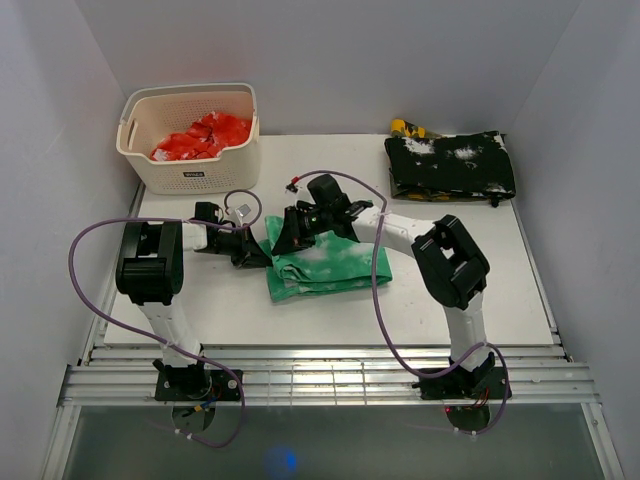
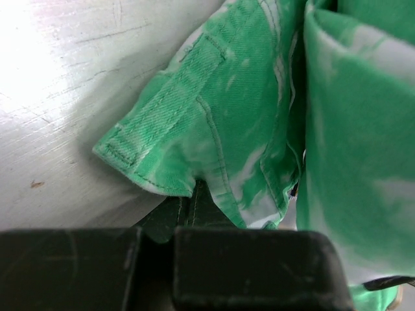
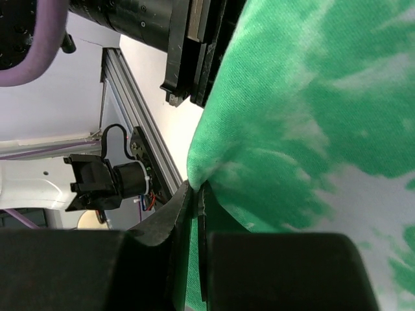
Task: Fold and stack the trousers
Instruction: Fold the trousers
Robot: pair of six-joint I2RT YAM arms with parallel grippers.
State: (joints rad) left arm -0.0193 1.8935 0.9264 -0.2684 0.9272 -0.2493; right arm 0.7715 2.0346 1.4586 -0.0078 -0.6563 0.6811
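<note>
Reaching inward over the tabletop [image 1: 480, 270], both forearms lie low; the left hand [image 1: 250, 250] and right hand [image 1: 290, 232] meet at the left end of the trousers [image 1: 335, 268], each pinched shut on a fold of green cloth. The trousers lie folded at mid-tabletop, long axis running left to right.
</note>
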